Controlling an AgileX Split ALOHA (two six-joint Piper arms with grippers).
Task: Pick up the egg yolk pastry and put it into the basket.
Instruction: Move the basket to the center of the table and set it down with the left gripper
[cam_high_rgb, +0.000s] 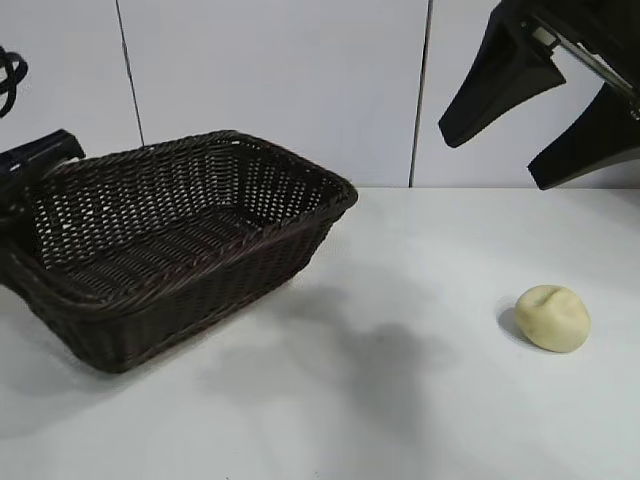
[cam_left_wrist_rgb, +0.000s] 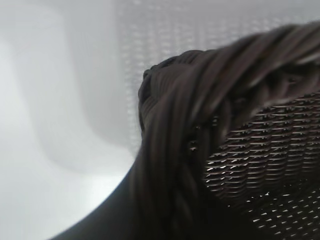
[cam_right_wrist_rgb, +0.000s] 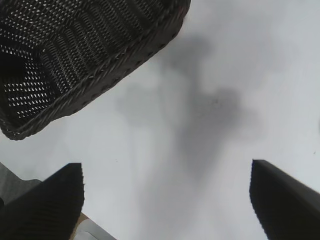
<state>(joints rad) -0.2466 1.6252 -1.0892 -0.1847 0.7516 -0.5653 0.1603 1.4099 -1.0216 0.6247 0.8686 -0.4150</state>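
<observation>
- At the far left of your exterior view, the left gripper (cam_high_rgb: 35, 160) sits at the basket's left end, mostly hidden behind the wicker; only a dark block of it shows above the rim.
- Your left wrist view is filled by the braided rim, right against the lens, so the jaws themselves are hidden there. They are clenched almost fully together, and the rim seems to be what they pinch, though you cannot see the contact itself.
- The basket (cam_high_rgb: 250, 150) stands on the left half of the white table (cam_high_rgb: 400, 400). It sits turned at an angle, its left end nearer the camera and its right end farther back. Nothing lies inside it.
- To the right of the basket, bare tabletop carries soft grey shadows.
- The egg yolk pastry (cam_high_rgb: 553, 318) rests on the table at the right, well apart from the basket, with a shallow crease on top. Nothing touches it.
- The right gripper (cam_high_rgb: 545, 115) hangs high at the upper right, above and behind the pastry, pointing down. Its two dark fingers (cam_right_wrist_rgb: 50, 205) are spread wide and grasp nothing.
</observation>
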